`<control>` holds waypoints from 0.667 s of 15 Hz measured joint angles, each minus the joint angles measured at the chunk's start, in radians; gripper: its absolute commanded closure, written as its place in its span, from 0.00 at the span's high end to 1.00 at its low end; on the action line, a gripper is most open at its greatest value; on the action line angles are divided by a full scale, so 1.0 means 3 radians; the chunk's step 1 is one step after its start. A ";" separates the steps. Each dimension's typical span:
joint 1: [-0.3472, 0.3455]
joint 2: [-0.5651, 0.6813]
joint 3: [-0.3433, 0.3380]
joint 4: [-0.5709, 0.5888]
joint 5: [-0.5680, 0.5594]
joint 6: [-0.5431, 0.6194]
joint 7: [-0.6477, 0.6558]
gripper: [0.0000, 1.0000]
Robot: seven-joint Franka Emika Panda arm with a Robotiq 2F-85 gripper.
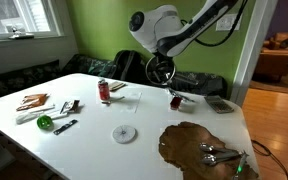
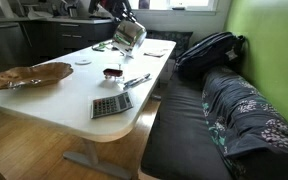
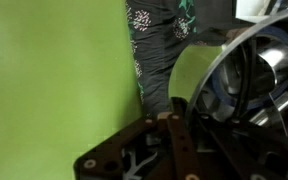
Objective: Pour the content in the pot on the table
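My gripper (image 1: 164,55) holds the shiny steel pot (image 2: 129,35) in the air above the far part of the white table (image 1: 94,145), and the pot is tilted. In the wrist view the pot (image 3: 246,65) fills the right side, with the dark fingers (image 3: 174,140) closed at its edge. A bluish patch shows inside the pot (image 3: 216,100); I cannot tell if it is the content. A small red boxy piece (image 1: 174,98) lies on the table just below the pot and also shows in an exterior view (image 2: 111,72).
A red can (image 1: 104,90), a white disc (image 1: 124,133), a green item (image 1: 45,122) and small tools lie on the table. A calculator (image 2: 111,104) sits near a corner. A brown wooden slab (image 1: 199,148) lies at one end. A dark sofa (image 2: 224,110) runs alongside.
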 measured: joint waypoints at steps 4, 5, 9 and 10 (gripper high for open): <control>0.0044 0.0172 0.0028 0.0066 -0.0582 -0.0063 0.0000 0.01; 0.0058 0.0203 0.0042 0.0076 -0.0722 -0.0085 0.0000 0.01; 0.0112 0.0277 0.0079 0.0108 -0.1158 -0.0165 0.0054 0.05; 0.0115 0.0278 0.0080 0.0108 -0.1176 -0.0166 0.0058 0.01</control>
